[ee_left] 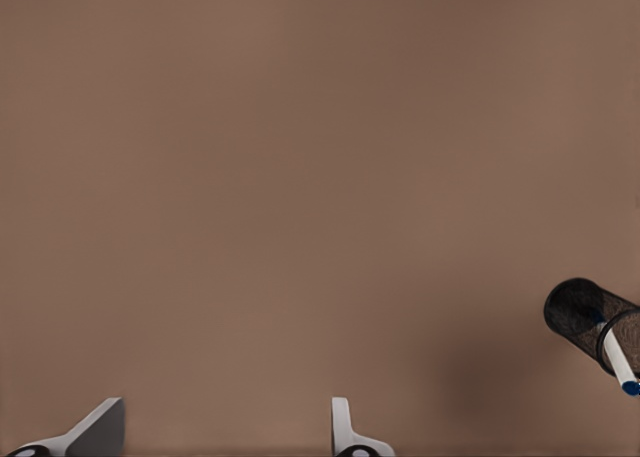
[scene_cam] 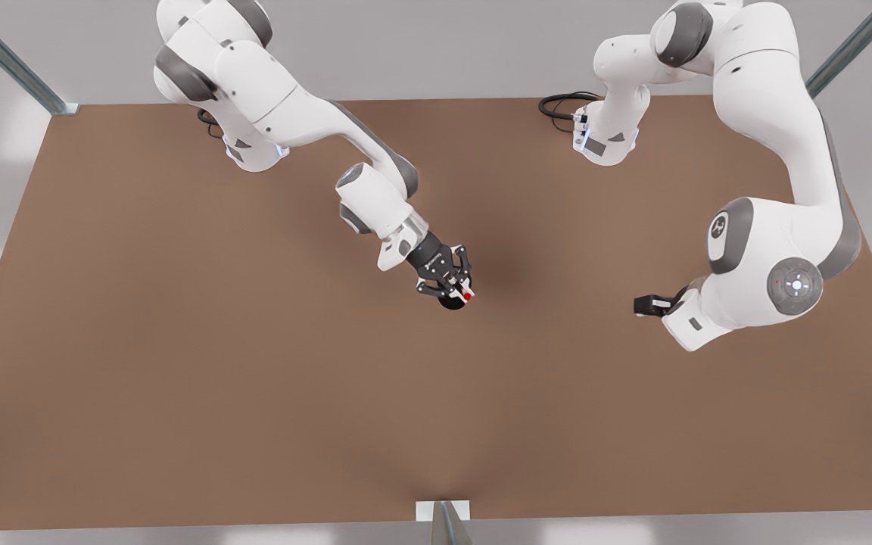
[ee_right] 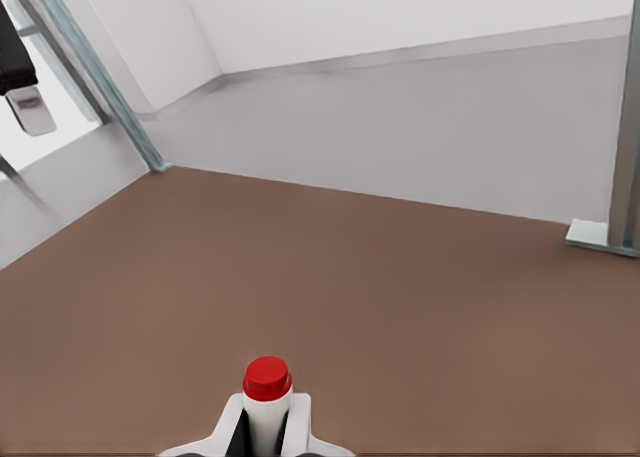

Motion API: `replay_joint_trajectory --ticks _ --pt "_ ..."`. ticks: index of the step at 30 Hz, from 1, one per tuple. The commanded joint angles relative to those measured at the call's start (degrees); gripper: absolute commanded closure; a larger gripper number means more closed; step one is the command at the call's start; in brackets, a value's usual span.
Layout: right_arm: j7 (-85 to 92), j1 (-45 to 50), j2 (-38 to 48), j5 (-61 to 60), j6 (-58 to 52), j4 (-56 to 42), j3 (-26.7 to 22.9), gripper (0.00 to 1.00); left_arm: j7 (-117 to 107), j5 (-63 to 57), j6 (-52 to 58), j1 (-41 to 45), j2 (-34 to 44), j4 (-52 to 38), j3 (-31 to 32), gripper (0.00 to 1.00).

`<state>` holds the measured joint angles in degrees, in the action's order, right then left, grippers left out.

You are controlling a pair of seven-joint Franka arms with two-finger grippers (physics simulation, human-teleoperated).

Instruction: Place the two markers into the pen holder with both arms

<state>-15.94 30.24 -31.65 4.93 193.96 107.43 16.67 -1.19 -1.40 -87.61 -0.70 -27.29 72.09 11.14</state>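
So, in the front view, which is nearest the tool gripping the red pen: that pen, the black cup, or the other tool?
1. The red marker, gripped in the right tool.
2. The pen holder, just under that tool.
3. The left tool, open, far off at the front view's right.

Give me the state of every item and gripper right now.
Red marker: gripped in right gripper, above the holder.
Blue marker: already in the holder, leaning out.
Pen holder: on the table.
Left gripper: fingers open, empty, off to the side.

Blue marker (ee_left: 619, 361) in pen holder (ee_left: 585, 320)
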Motion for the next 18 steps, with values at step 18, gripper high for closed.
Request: replay_joint_trajectory --ticks 18 --pt "1.53 0.70 2.64 0.08 7.39 13.33 0.02 0.79 0.05 -0.01 0.07 0.70 -1.01 0.07 0.02 0.00"
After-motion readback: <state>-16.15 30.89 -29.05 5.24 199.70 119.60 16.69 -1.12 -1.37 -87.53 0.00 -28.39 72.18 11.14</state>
